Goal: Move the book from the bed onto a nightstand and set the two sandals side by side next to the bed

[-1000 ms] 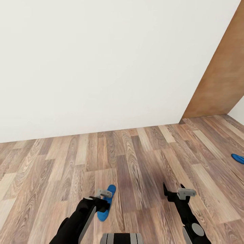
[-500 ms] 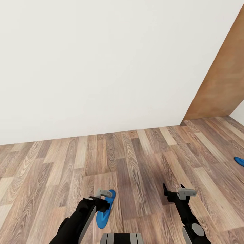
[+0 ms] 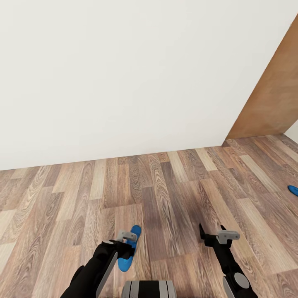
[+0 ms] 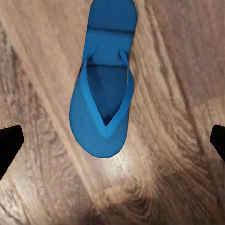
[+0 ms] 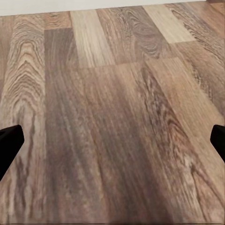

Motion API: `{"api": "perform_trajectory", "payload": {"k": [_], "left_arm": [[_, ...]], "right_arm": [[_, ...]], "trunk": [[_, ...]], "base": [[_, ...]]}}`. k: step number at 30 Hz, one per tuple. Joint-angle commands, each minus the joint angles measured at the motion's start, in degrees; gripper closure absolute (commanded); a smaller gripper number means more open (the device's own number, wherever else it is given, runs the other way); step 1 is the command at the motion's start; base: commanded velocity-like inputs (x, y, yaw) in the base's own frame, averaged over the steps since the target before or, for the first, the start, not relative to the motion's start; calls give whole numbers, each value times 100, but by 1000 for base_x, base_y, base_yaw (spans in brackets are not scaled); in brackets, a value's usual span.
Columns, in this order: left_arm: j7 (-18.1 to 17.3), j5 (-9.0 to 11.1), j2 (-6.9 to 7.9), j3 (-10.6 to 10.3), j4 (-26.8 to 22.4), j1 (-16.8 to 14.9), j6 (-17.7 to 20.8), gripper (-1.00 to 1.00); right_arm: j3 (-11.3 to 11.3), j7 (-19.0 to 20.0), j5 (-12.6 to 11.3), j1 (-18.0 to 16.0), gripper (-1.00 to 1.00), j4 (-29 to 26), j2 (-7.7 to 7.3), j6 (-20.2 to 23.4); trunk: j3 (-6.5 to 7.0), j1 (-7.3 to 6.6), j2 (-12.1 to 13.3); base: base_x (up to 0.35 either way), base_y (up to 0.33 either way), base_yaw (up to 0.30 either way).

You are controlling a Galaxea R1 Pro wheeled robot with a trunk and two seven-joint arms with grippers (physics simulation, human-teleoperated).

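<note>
Big white wall [image 3: 124, 78] up top with a brown wooden panel [image 3: 271, 99] on the right, and wood-plank floor [image 3: 174, 186] below. One blue sandal [image 4: 106, 89] lies flat under the left gripper [image 3: 129, 241], fingers spread wide. The right gripper [image 3: 212, 232] is spread too, over bare floor. The other sandal [image 3: 293, 190] sits far right.

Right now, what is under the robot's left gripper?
A blue sandal lies flat on the wood floor below the open left gripper, straps up, untouched. In the head view the gripper covers part of it. What is beneath the sandal's sole cannot be seen.
</note>
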Motion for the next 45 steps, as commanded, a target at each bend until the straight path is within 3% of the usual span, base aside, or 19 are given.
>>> {"api": "perform_trajectory", "payload": {"k": [1,7,13,30,37,45], "left_arm": [[8,-15,0,-7,-5,-2,27,-100],[8,-15,0,-7,-5,-2,27,-100],[8,-15,0,-7,-2,-2,27,-100],[8,-6,-5,-7,1,-2,27,-100],[8,-3,-8,-8,1,-2,27,-100],[8,15,-8,-7,-1,-2,27,-100]], "right_arm": [[-6,27,-23,-3,-100,3,0,-16],[-7,27,-23,-2,-100,3,0,-14],[-13,25,-23,0,-100,-66,0,-105],[-104,9,-33,1,-100,-204,-11,-1962],[-102,17,-64,1,-100,-165,-2,-3421],[-100,22,-68,1,-100,69,-5,-3529]], "trunk": [[-27,1,-3],[-160,17,-11],[-160,17,-11],[-160,17,-11],[-160,17,-11],[-204,22,-14]], "base": [[0,0,0],[0,0,0],[0,0,0],[0,0,0],[0,0,0],[0,0,0]]}}
